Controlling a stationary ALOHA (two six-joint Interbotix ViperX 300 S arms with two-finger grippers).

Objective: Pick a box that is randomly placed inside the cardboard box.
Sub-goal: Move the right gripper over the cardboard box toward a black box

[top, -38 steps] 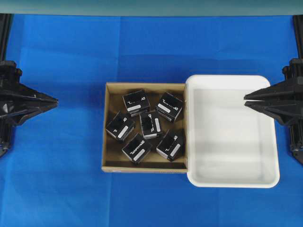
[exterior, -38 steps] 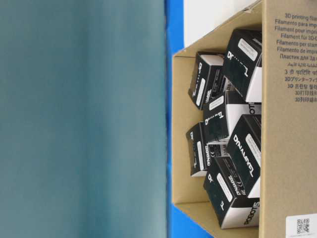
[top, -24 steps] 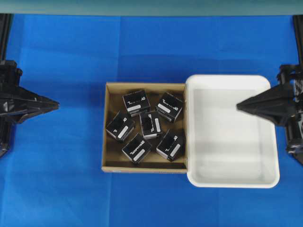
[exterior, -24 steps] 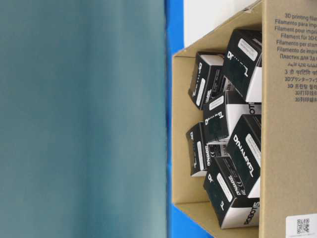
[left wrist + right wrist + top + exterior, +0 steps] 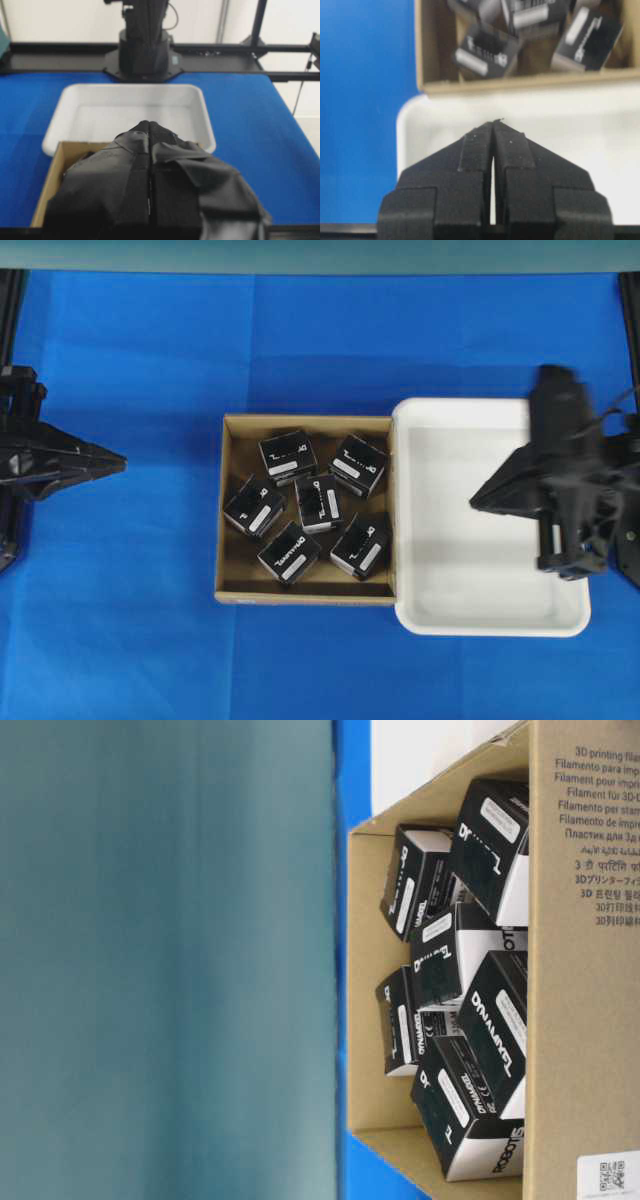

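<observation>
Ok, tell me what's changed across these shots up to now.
The right end effector has swung out from the table edge over the white tray, toward the cardboard box, fingers shut with nothing held. The left end effector barely moved, also shut. The six black cartons, such as this box, lie where they did; none has been taken.
</observation>
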